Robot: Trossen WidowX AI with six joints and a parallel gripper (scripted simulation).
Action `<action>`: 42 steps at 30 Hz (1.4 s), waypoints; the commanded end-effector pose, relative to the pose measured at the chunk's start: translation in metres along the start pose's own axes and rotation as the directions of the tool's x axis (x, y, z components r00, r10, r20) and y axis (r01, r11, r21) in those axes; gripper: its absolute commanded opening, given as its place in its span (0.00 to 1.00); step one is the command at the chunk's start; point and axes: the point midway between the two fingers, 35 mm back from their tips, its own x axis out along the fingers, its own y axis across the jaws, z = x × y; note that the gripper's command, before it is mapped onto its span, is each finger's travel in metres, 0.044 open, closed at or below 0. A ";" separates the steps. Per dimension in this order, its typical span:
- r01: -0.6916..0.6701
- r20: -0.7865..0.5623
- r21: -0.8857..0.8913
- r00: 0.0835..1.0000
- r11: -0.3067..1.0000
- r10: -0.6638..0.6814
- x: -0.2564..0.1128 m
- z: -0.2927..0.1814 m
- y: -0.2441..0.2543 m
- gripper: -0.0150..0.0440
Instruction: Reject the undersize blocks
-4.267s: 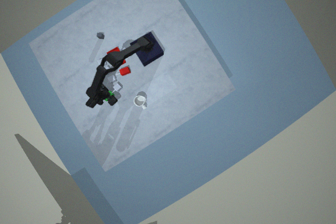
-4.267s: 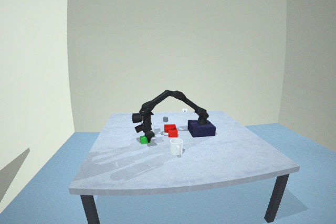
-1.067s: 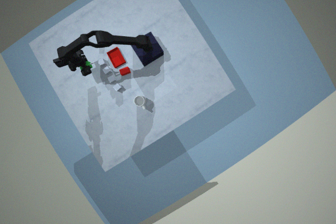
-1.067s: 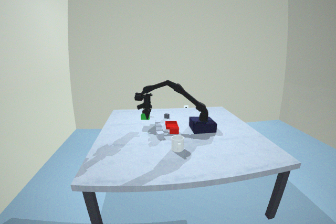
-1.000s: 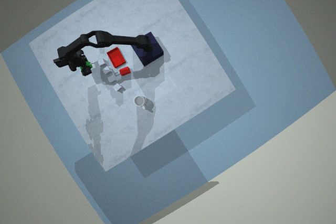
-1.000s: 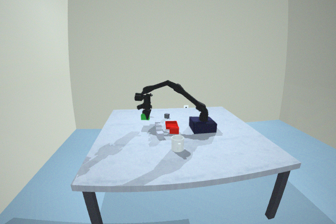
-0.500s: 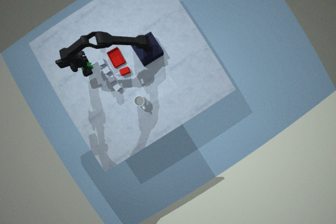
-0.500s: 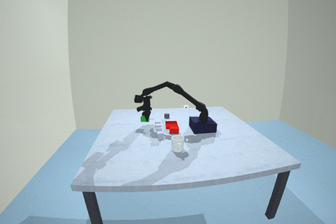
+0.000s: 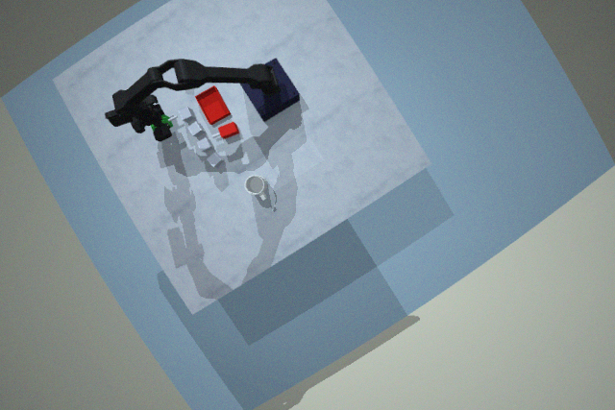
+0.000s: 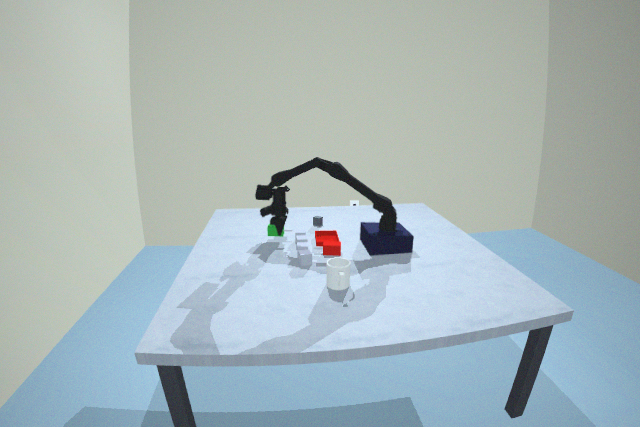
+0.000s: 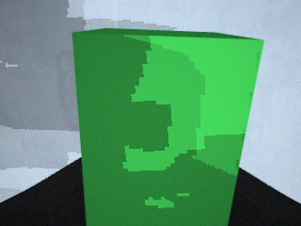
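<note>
"Green fills your wrist view: what have you got there?"

"You've got the GO gauge (image 9: pixel 165 121) (image 10: pixel 271 230) (image 11: pixel 165 118), grasped in your gripper (image 9: pixel 161 126) (image 10: pixel 279 230) (image 11: pixel 155 157), with a black finger on either side of its green body."

"Where does that put me?"

"Take the red reject tray (image 9: pixel 213 107) (image 10: pixel 327 234) as the centre of your clock in the top view. Your gripper and gauge are between eight and nine o'clock, above the table (image 9: pixel 298 13) (image 10: pixel 361 351), the fingers pointing down."

"And my blocks?"

"You have four pale steel blocks (image 9: pixel 203 144) (image 10: pixel 300 246) in a staggered row outside the tray, running from between eight and nine round to six o'clock. The gauge is off to the side of them, near the end farthest from your mug (image 9: pixel 255 184) (image 10: pixel 338 275)."

"Can you see which are undersize?"

"You can't tell from these views; the bores are too small to read."

"What else is around me?"

"Just beside the tray, you have a small red block (image 9: pixel 229 130) (image 10: pixel 331 248) at five o'clock. Your mug is farther out at five, and your arm's dark blue base (image 9: pixel 282 103) (image 10: pixel 398 243) sits between two and three."
</note>
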 end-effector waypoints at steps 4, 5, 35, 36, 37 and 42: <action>-0.001 -0.004 -0.003 1.000 1.000 0.001 0.010 -0.001 0.001 0.25; -0.001 -0.004 -0.003 1.000 1.000 0.001 0.010 -0.001 0.001 0.25; -0.001 -0.005 -0.003 1.000 1.000 0.001 0.017 -0.010 0.001 0.25; -0.001 -0.005 -0.003 1.000 1.000 0.001 0.016 -0.010 0.001 0.25; -0.001 -0.005 -0.003 1.000 1.000 0.001 0.016 -0.010 0.001 0.25; -0.001 -0.006 -0.003 1.000 1.000 0.001 0.015 -0.009 0.001 0.25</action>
